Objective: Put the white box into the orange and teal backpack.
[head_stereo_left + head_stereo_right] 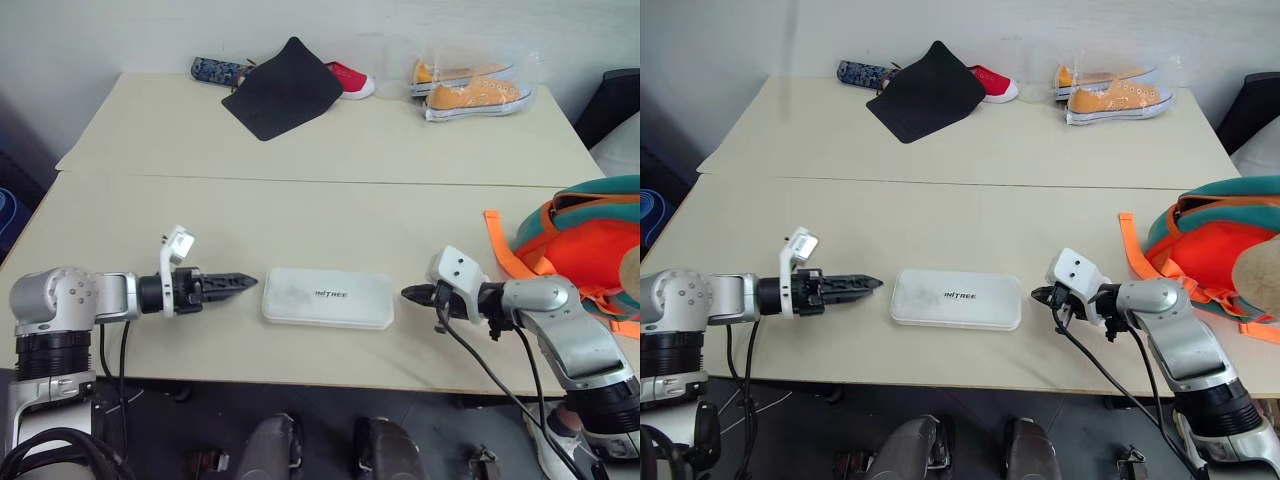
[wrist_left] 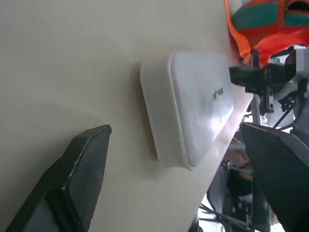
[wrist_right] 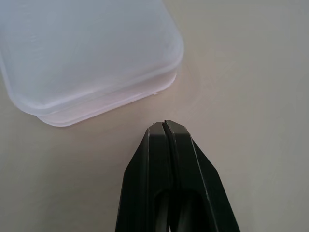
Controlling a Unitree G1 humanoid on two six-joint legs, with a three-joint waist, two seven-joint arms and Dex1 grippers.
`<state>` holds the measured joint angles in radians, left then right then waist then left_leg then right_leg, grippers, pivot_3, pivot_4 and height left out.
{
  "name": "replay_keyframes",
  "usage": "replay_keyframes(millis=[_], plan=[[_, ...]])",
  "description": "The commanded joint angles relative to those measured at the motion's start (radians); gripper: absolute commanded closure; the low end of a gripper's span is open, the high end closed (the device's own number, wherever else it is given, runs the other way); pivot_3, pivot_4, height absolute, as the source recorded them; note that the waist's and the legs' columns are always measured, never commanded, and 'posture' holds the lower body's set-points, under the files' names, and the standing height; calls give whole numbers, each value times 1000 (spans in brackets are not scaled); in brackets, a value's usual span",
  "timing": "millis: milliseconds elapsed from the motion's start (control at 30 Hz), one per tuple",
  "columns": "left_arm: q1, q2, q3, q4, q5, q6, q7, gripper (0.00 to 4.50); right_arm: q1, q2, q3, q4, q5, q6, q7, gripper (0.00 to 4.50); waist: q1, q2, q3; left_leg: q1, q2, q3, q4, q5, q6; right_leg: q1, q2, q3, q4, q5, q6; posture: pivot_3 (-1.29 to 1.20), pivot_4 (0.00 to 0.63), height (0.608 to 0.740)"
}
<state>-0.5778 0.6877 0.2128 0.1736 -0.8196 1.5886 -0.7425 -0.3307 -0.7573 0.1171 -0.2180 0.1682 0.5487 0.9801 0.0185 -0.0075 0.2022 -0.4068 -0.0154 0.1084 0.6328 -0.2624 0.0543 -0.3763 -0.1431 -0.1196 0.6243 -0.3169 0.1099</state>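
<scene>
The white box [image 1: 327, 297] lies flat near the table's front edge, its small dark lettering facing up. My left gripper [image 1: 240, 284] sits just off the box's left end and points at it. It is open, and in the left wrist view its fingers [image 2: 82, 169] stand wide apart with the box [image 2: 193, 106] ahead of them. Close to the box's right end, my right gripper [image 1: 408, 293] is shut on nothing, its fingertips [image 3: 164, 124] pressed together a short way from the box corner [image 3: 87, 53]. The orange and teal backpack [image 1: 585, 235] rests at the right edge, its straps trailing onto the table.
At the back of the table [image 1: 330, 150] lie a flat black pad [image 1: 285, 88], a red shoe [image 1: 350, 78], a blue patterned item [image 1: 215, 70] and a pair of orange shoes [image 1: 470, 95]. A seam crosses the tabletop behind the box.
</scene>
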Motion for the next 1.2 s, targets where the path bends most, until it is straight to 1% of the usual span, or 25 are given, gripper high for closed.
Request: replay_keyframes(millis=[33,67,100,200,300,400,500,600,700,800,900,967,1000,1067,1100,1133,1200], plan=[[-31,-13,-69,35,-55,26,52,28,-29,-6,10,4,5,-18,14,4500,0,0,0,0,0,0,0,0,0,0,0,0,0,0,0,0,150,740],[-32,-16,-88,33,-67,26,59,28,-33,-5,14,8,5,-20,18,4500,0,0,0,0,0,0,0,0,0,0,0,0,0,0,0,0,150,740],[-38,-40,-89,45,-64,26,84,28,-37,-4,23,11,4,-25,25,4500,0,0,0,0,0,0,0,0,-1,0,0,0,0,0,0,0,150,740],[-66,-92,-52,99,-62,26,148,28,-46,5,39,17,4,-27,31,4500,5,0,0,1,0,0,1,0,-1,1,-1,1,-2,0,0,0,150,740],[-99,-115,-39,139,-109,26,185,28,-49,17,50,10,17,-12,36,4500,8,0,0,1,0,-1,3,0,-1,2,-2,0,-1,0,0,0,150,740],[-119,-112,-66,165,-173,26,200,28,-50,24,64,3,16,-16,41,4500,7,0,0,1,-1,-1,4,0,-1,2,-3,0,-1,0,0,0,150,740],[-143,-88,-130,208,-267,26,194,28,-55,36,70,6,16,-24,40,4500,4,0,0,1,-1,-1,3,0,-1,1,-2,0,-1,0,0,0,150,740],[-159,-85,-170,232,-325,26,210,28,-50,40,63,7,22,-34,41,4500,2,-1,0,1,-1,-1,3,0,-1,1,-2,0,-1,0,0,0,150,740],[-169,-85,-197,232,-381,26,221,609,-24,30,55,-3,31,-53,55,4500,2,-1,0,1,-1,-1,3,0,-1,1,-2,0,-1,0,0,0,150,740],[-167,-81,-215,222,-430,26,233,1511,6,16,41,-18,42,-64,62,4500,2,-1,0,1,-1,-1,3,0,-1,1,-2,0,-1,0,0,0,150,740],[-156,-84,-202,212,-476,26,258,2474,63,-5,-11,-31,62,-85,57,4500,4,-1,0,1,-1,-1,3,0,-1,1,-2,0,-1,0,0,0,150,740],[-146,-102,-153,181,-493,26,277,3096,118,-12,-75,-54,104,-107,65,4500,5,-1,0,0,-1,-1,3,0,-1,1,-2,0,-2,0,0,0,150,740],[-137,-109,-132,150,-489,26,280,3267,154,15,-137,-76,152,-147,62,4500,6,-1,0,0,-1,-1,3,0,-1,1,-2,0,-2,0,0,0,150,740],[-118,-133,-76,91,-476,8,296,3277,234,51,-255,-133,257,-87,26,4141,6,-2,0,0,-1,-1,3,0,-1,2,-2,0,-2,0,0,0,150,740],[-108,-140,-55,59,-473,-6,296,3277,286,42,-290,-152,257,-86,16,3930,6,-2,0,0,-1,-1,3,0,-1,2,-2,0,-2,0,0,0,150,740],[-88,-129,-61,-11,-463,-29,260,3277,354,27,-330,-170,246,-100,16,3686,7,-2,0,0,-1,-1,3,0,0,2,-2,0,-2,0,0,0,150,740],[-44,-111,-73,-140,-436,-97,186,3277,477,35,-440,-207,246,-116,-16,2984,9,-2,0,0,-1,-2,3,0,-1,2,-1,0,-3,0,0,0,150,740]])
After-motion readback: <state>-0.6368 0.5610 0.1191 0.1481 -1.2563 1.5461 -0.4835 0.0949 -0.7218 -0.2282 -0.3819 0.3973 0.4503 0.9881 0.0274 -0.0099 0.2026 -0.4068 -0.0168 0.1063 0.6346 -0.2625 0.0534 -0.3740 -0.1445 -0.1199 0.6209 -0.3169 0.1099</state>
